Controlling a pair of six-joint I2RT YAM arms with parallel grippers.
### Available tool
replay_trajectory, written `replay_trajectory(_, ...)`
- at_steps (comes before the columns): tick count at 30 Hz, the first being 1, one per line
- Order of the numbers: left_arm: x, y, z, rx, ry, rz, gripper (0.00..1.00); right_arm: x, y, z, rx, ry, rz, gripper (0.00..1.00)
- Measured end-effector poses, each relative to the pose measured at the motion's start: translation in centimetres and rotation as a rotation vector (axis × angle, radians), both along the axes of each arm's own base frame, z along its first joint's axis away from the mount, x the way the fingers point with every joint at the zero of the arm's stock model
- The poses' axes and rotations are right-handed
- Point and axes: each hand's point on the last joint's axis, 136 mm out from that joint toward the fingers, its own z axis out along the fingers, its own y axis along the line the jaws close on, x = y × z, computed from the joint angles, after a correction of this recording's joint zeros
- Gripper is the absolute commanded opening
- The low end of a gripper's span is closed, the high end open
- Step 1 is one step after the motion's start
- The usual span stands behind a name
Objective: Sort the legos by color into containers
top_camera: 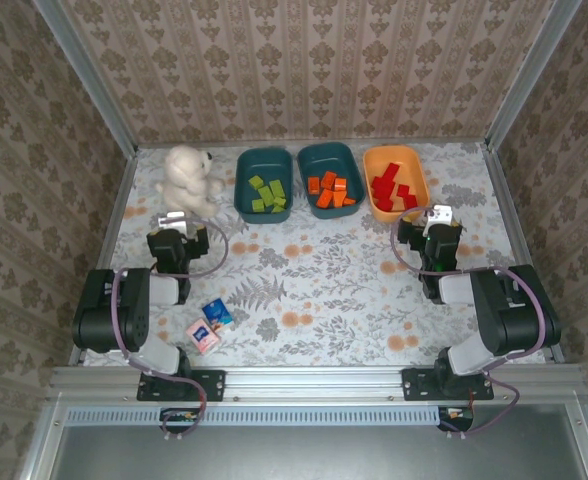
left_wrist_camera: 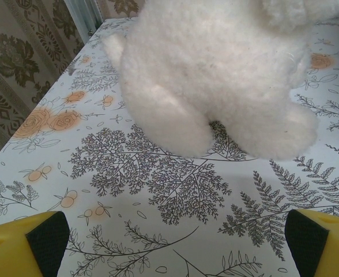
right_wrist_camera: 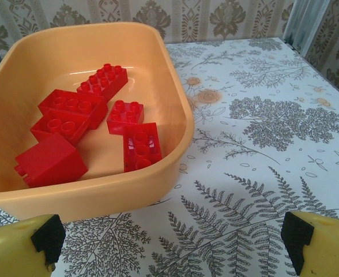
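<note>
Three tubs are set in a row at the far edge of the floral-printed table [top_camera: 324,290]. In the left teal tub [top_camera: 264,160] the green legos [top_camera: 268,194] are held; in the middle teal tub [top_camera: 326,158] the orange legos [top_camera: 331,190] are held; in the orange tub [top_camera: 392,160] at the right end the red legos [top_camera: 394,188] are held. No brick is seen lying loose on the table surface. The left gripper [left_wrist_camera: 175,245] is positioned low over the table, directly before the white plush bear [left_wrist_camera: 215,75], which sits just left of the left teal tub. Its jaws are spread wide, with one yellow, black-padded fingertip seen at each lower corner of the left wrist view and nothing between them but printed table. The right gripper [right_wrist_camera: 172,242] is positioned just before the near right corner of the orange tub, and its jaws are likewise spread wide and empty, apart from the tub wall. In the right wrist view, about six red bricks are seen spread across the tub floor, some overlapping. A blue carton [top_camera: 217,314] and a pink carton [top_camera: 202,335] are located beside each other on the table near the left arm's base.
</note>
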Motion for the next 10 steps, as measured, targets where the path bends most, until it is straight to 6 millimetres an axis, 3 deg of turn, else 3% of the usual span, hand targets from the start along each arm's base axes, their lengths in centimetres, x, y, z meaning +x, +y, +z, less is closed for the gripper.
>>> replay_trajectory(10, 0.0, -0.01, -0.02, 0.002, 0.001, -0.001, 1.0, 0.09, 0.07, 0.05, 0.0, 0.001, 0.002, 1.0)
